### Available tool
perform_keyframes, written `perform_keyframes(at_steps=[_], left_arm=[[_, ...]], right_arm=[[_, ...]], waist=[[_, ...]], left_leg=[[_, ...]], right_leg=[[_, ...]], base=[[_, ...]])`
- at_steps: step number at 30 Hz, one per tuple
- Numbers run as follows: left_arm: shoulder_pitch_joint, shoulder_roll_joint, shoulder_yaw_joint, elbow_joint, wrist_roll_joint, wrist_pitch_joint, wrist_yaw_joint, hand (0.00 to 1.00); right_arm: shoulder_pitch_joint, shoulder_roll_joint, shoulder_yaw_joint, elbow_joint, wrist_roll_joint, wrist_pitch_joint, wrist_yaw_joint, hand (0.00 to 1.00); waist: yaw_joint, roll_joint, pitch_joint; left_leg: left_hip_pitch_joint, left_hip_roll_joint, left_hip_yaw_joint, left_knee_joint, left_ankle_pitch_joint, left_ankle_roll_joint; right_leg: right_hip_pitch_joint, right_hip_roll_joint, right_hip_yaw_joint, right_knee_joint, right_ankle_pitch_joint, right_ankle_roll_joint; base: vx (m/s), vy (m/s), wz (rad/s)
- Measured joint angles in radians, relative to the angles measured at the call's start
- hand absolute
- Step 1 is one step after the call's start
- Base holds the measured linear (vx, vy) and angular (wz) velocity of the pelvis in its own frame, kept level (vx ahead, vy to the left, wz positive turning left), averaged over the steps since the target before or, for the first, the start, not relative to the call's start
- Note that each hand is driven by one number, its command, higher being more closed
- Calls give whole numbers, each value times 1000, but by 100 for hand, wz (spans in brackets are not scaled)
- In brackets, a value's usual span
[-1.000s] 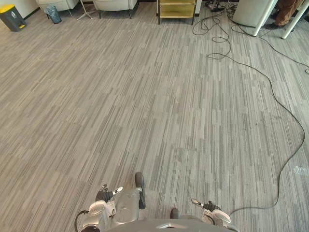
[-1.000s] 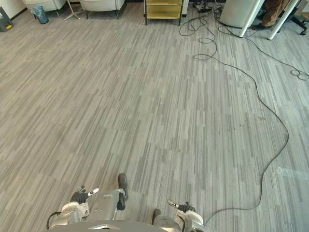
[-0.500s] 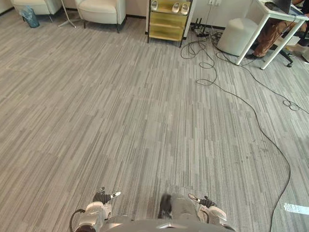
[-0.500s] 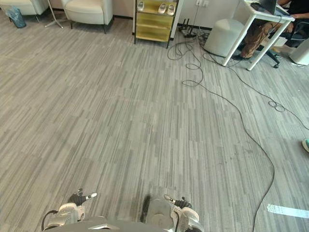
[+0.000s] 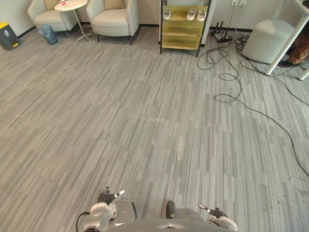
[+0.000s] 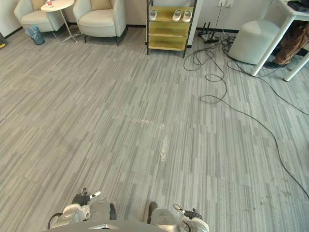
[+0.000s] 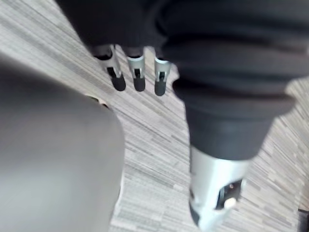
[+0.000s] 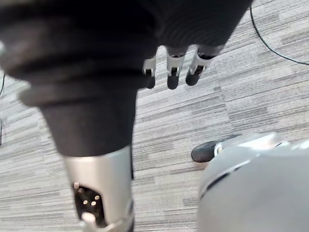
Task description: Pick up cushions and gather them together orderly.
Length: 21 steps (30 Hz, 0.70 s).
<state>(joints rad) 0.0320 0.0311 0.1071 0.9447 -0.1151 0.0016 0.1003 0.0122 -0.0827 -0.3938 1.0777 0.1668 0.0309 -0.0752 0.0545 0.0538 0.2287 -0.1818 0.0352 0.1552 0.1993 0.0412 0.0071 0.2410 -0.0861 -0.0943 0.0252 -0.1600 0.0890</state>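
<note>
My left hand (image 5: 107,197) and right hand (image 5: 215,211) hang low and near, fingers straight and relaxed, holding nothing. My view has swung since a moment ago, and tan cushions (image 5: 114,4) now show on the armchairs (image 5: 112,19) at the far left, so I judge I should head there. Only carpet (image 5: 145,121) lies between, and a shoe shelf (image 5: 182,29) stands to their right.

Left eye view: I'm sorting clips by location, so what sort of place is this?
Probably an office lounge: cream armchairs beside a small round table, a yellow shoe shelf and grey carpet.
</note>
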Motion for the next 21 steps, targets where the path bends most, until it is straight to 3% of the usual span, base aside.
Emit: perform_keyframes(at_steps=[1, 3, 4, 5, 6, 8, 10, 13, 14, 15, 16, 17, 18, 20, 21], left_arm=[[-8, 13, 0, 2, -1, 0, 0, 0], [-12, 14, -1, 12, -1, 0, 0, 0], [-14, 17, -5, 19, 0, 0, 0, 0], [-13, 30, -32, 30, 0, 4, 0, 0], [-14, 46, -52, 34, 0, 10, 1, 0], [-14, 69, -81, 55, 0, 20, 1, 0], [-7, 73, -93, 59, 0, 23, 2, 0], [-9, 70, -105, 59, 0, 23, 2, 0], [-10, 63, -106, 58, 0, 24, 2, 0], [2, 63, -106, 58, 1, 23, 2, 0], [2, 67, -105, 57, 1, 22, 1, 0], [2, 71, -96, 59, 1, 21, 0, 0], [11, 65, -77, 59, 1, 21, 1, 0], [25, 33, -62, 72, 2, 19, 0, 0], [27, 24, -58, 78, 2, 19, -1, 0]], right_arm=[[5, 20, 3, 0, -3, 0, 1, 0], [5, 24, 9, -1, -9, -1, 2, 0], [4, 25, 13, -2, -9, -3, 3, 0], [2, 23, 32, -9, -10, -7, 5, 0], [-4, 23, 38, -12, -11, -8, 7, 0], [-15, 24, 46, -9, -14, -6, 8, 0], [-21, 22, 53, -8, -16, -6, 8, 0], [-36, 21, 56, -10, -15, -7, 10, 0], [-46, 16, 57, -10, -15, -7, 11, 0], [-48, 15, 61, -10, -16, -6, 10, 0], [-45, 17, 60, -8, -16, -6, 10, 0], [-39, 20, 53, -4, -14, -6, 10, 0], [-32, 10, 49, -5, -15, -6, 11, 0], [-28, -14, 36, -6, -16, -6, 11, 0], [-26, -18, 26, -5, -16, -6, 10, 0]], waist=[[4, -33, -10], [16, -37, -19], [27, -40, -23], [14, -50, -28], [2, -58, -27], [-9, -64, -25], [-16, -59, -21], [-25, -53, -18], [-31, -41, -12], [-35, -39, -11], [-32, -48, -13], [-33, -69, -10], [-41, -67, -18], [-48, -1, -43], [-49, 10, -48]], left_leg=[[-23, -23, 2, 107, -97, 20], [-8, -25, 21, 150, -160, 27], [30, -25, 49, 146, -185, 43], [67, -33, 65, 146, -211, 46], [99, -41, 64, 142, -227, 48], [198, -60, 69, 89, -242, 51], [307, -57, 70, 14, -241, 50], [358, -40, 67, -24, -256, 25], [377, -24, 65, -42, -261, 17], [392, -16, 57, -57, -270, 1], [399, -23, 50, -66, -276, -9], [429, -42, 30, -74, -299, -28], [465, -33, 9, -80, -322, -46], [473, 30, -3, -59, -355, -80], [462, 45, -13, -27, -361, -89]], right_leg=[[-1, -31, 2, 58, -24, 5], [-58, -43, 30, 223, -51, 15], [-153, -59, 68, 445, -53, 31], [-243, -74, 82, 675, -33, 76], [-290, -85, 74, 801, -25, 90], [-352, -126, -11, 957, -50, 56], [-366, -134, -123, 927, -104, 12], [-437, -91, -219, 662, -124, -28], [-455, -49, -216, 489, -82, -39], [-450, -12, -189, 261, 23, -26], [-450, -9, -166, 185, 75, -24], [-451, -17, -120, 143, 188, -25], [-444, -5, -105, 183, 261, -68], [-449, 37, -127, 240, 185, -85], [-447, 47, -139, 239, 171, -89]], base=[[480, 165, 18], [491, 181, -23], [498, 197, -45], [413, 152, -33], [339, 99, -9], [425, 58, -7], [415, 17, -8], [307, -42, 6], [373, -117, 15], [301, -116, 18], [353, -200, 33], [320, -257, 36], [329, -292, 37], [306, -234, 18], [389, -304, 13]])
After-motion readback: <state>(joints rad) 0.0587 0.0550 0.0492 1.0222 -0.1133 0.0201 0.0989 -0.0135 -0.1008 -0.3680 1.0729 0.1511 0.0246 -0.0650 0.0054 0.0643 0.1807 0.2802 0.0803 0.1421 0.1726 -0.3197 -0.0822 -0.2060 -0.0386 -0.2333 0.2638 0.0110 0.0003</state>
